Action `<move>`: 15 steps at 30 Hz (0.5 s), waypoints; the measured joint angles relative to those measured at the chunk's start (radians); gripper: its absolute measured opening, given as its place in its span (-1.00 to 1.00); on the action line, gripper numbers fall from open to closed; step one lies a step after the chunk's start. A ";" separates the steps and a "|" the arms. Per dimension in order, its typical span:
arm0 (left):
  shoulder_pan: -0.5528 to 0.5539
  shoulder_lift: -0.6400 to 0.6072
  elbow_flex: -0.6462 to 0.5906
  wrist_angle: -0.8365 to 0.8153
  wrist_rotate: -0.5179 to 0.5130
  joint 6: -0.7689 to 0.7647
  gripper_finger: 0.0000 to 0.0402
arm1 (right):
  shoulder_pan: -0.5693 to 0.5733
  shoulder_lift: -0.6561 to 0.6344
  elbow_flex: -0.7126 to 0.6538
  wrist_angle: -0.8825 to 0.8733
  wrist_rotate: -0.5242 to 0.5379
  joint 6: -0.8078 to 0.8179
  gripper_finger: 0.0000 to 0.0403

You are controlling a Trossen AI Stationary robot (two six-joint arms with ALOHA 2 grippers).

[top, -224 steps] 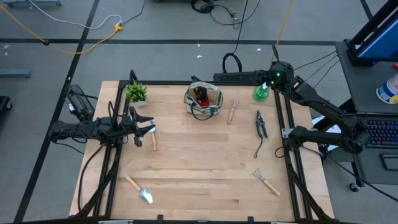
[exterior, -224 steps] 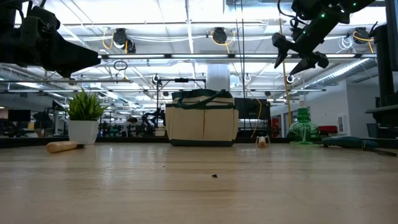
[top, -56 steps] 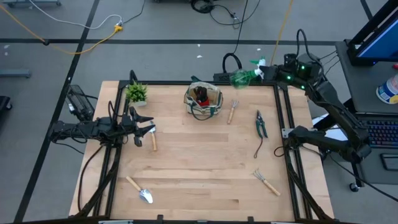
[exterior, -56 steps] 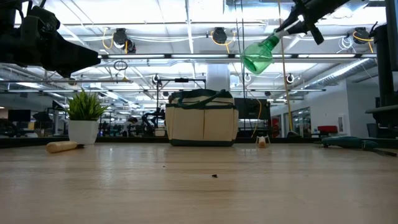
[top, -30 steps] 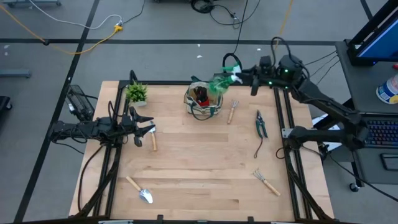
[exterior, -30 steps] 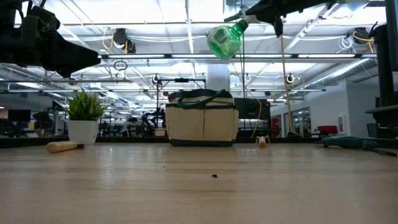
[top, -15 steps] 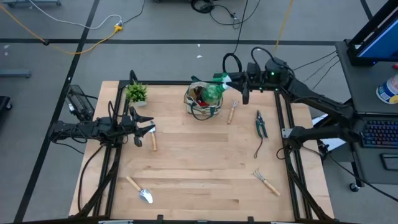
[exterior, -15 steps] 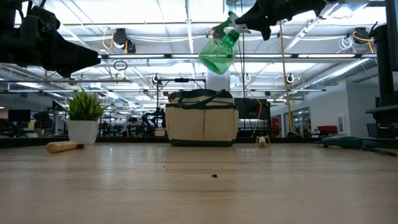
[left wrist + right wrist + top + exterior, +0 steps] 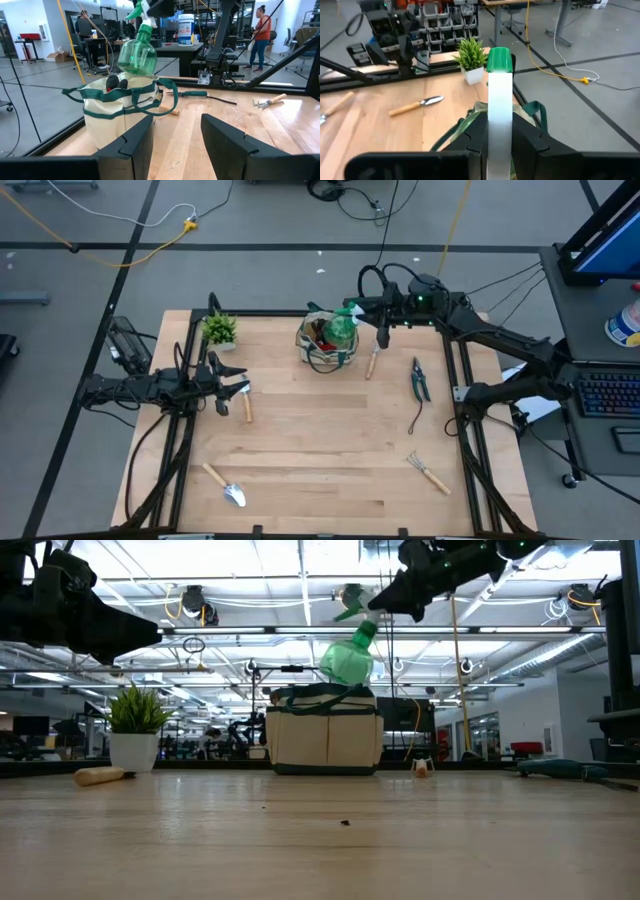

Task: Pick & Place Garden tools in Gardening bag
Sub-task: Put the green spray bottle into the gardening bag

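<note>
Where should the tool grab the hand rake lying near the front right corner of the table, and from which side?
Grip the hand rake at the middle of its wooden handle, coming straight down from above. It lies flat on the table at a slant, tines toward the table's centre, with open space around it, so fingers set across the handle should probably close cleanly.

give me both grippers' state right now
Left gripper: open, empty, at the table's left edge.
Right gripper: shut on the spray bottle, above the bag.
</note>
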 joint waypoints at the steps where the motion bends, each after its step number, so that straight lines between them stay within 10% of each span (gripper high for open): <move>1: 0.000 0.000 0.000 0.000 0.000 0.000 -0.15 | 0.000 0.005 0.000 0.000 0.000 -0.009 -0.78; 15: 0.000 0.000 0.000 0.000 0.000 0.000 -0.15 | 0.000 0.020 0.000 -0.052 0.036 -0.065 -0.78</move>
